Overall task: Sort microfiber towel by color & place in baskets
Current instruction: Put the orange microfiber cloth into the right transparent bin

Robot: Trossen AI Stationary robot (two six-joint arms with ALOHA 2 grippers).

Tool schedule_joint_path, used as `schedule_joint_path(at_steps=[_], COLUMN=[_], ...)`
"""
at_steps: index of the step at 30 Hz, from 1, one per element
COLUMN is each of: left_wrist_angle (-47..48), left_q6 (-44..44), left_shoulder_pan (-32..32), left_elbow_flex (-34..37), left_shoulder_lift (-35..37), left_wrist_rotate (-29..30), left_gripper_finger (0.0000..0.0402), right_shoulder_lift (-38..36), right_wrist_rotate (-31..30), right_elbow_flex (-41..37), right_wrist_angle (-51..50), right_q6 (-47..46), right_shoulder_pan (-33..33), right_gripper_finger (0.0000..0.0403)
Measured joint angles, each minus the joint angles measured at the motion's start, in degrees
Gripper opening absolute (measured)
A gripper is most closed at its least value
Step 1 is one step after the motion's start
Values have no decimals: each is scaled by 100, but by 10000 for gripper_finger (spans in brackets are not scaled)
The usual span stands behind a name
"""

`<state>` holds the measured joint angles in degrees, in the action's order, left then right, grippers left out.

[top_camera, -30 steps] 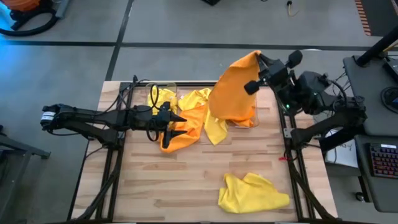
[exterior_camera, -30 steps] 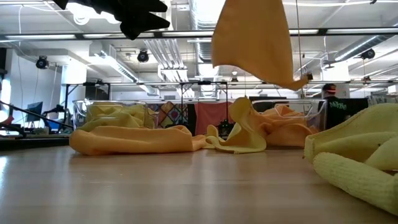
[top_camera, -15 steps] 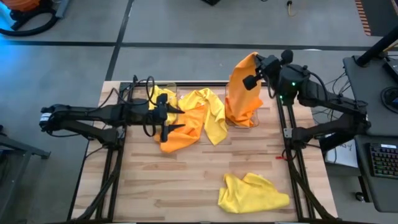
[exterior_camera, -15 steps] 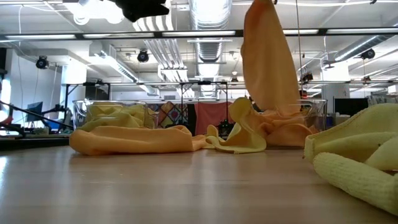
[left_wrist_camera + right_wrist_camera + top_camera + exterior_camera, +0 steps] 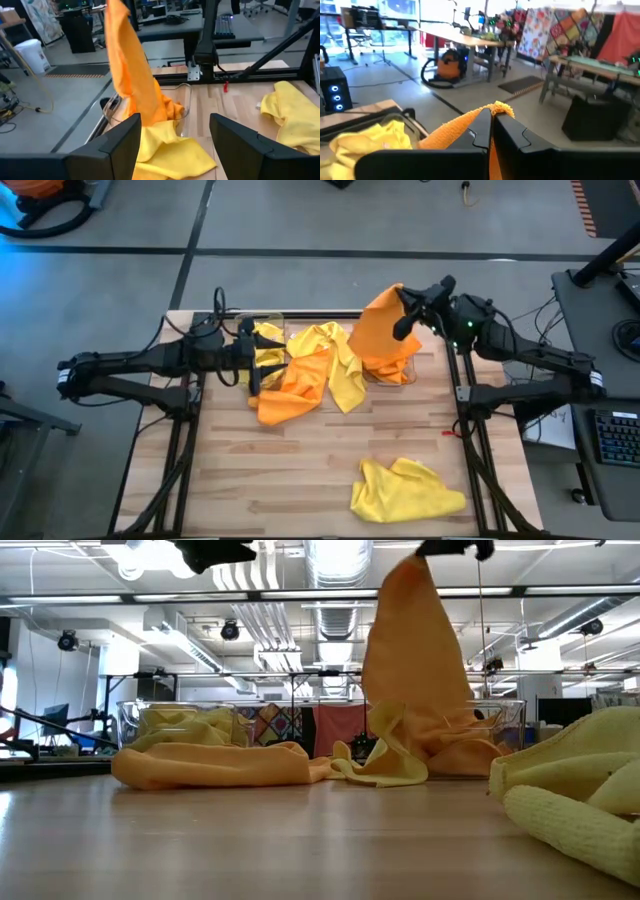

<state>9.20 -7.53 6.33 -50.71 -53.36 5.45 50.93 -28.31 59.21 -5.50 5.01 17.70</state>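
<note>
Lowered since earlier frame: orange towel (image 5: 380, 330) in clamped right gripper (image 5: 404, 298), into right basket (image 5: 410, 372). Left gripper (image 5: 251, 370) part open, empty. Loose: yellow towel (image 5: 405, 490), centre pile (image 5: 310, 375).

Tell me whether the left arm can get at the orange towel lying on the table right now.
Probably yes. The left end effector is open and empty, right beside the orange towel, with nothing over that side. The right end effector is occupied, holding another orange towel over a bin.

Two dark jointed arms, black cables, green light on right arm (image 5: 468, 323).
</note>
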Motion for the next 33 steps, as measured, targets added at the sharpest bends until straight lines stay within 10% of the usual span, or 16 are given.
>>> schedule_joint_path(at_steps=[14,33], left_wrist_angle=[115,-18], left_q6=[251,-59], left_shoulder_pan=[0,7], left_elbow_flex=[393,397], left_shoulder_lift=[448,361], left_wrist_rotate=[2,22], left_gripper_finger=[220,220], right_shoulder_lift=[-1939,-570], right_wrist_rotate=[433,434], right_elbow_flex=[-1058,-1022], right_wrist_angle=[-459,-2768], right_q6=[-1381,-2798], right_shoulder_pan=[-18,-16], right_gripper_finger=[8,8])
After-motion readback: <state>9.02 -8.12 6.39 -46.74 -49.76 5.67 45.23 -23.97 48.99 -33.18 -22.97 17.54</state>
